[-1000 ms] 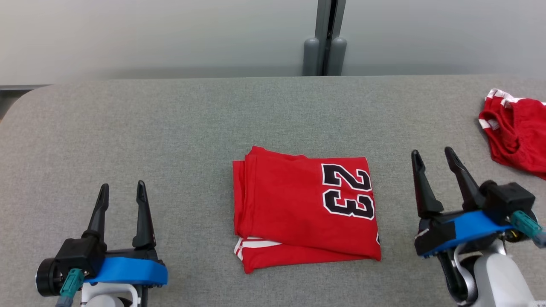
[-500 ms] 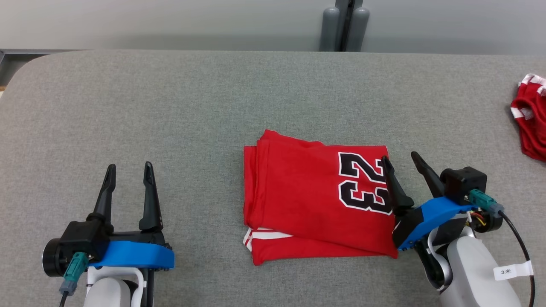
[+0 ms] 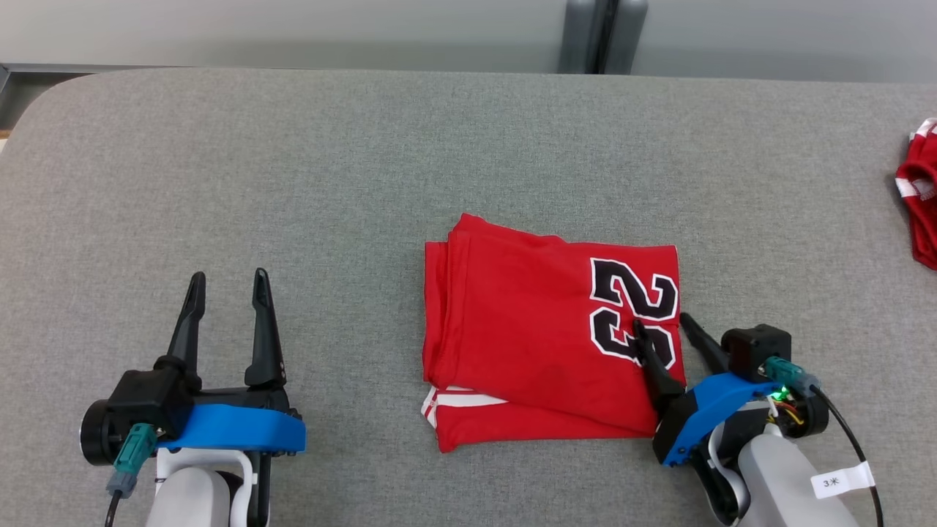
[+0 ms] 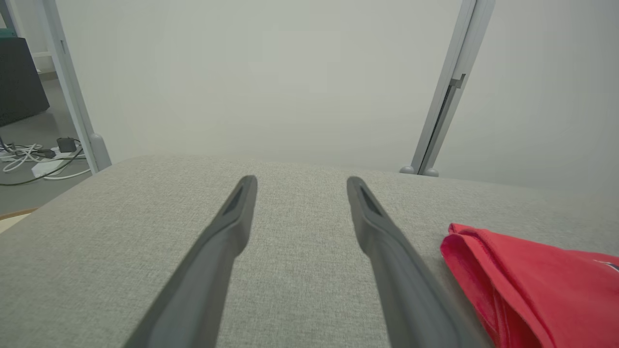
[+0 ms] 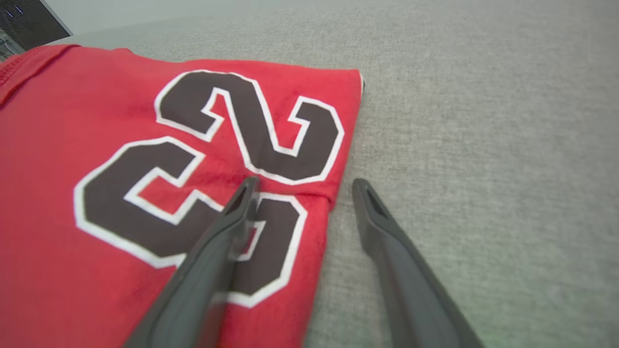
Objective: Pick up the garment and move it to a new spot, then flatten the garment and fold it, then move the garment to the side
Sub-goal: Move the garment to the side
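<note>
Item under inspection: folded red jersey garment (image 3: 542, 329) with a black, white-edged number 23. Lies flat on the grey fabric-covered tabletop (image 3: 329, 183), about midway between its left and right edges and well clear of the far edge. Folded to a rough rectangle of several stacked layers. Number at the right end. White-striped hem peeping out at the near left corner of the stack.

Right gripper (image 3: 661, 321): released, grasping nothing, two dark fingers spread. Straddles the garment's right edge, with one finger (image 5: 229, 227) above the printed number and the other above bare tabletop just beside the cloth. Points toward the far edge and slightly left. Contact between fingertip and cloth: cannot tell.

Left gripper (image 3: 228, 275): likewise released and empty, fingers parted and pointing toward the far edge. Sits over bare tabletop on the near side, left of the garment and well apart from it. In the left wrist view, the garment's left folded edge seen beside the right-hand finger.

Also noted: second red garment with white trim (image 3: 921, 197), crumpled, at the right edge of the tabletop, well apart from the folded one. Grey upright post (image 3: 604, 36) behind the far edge. Loose cables (image 4: 34, 157) on the floor beyond the far left corner.
</note>
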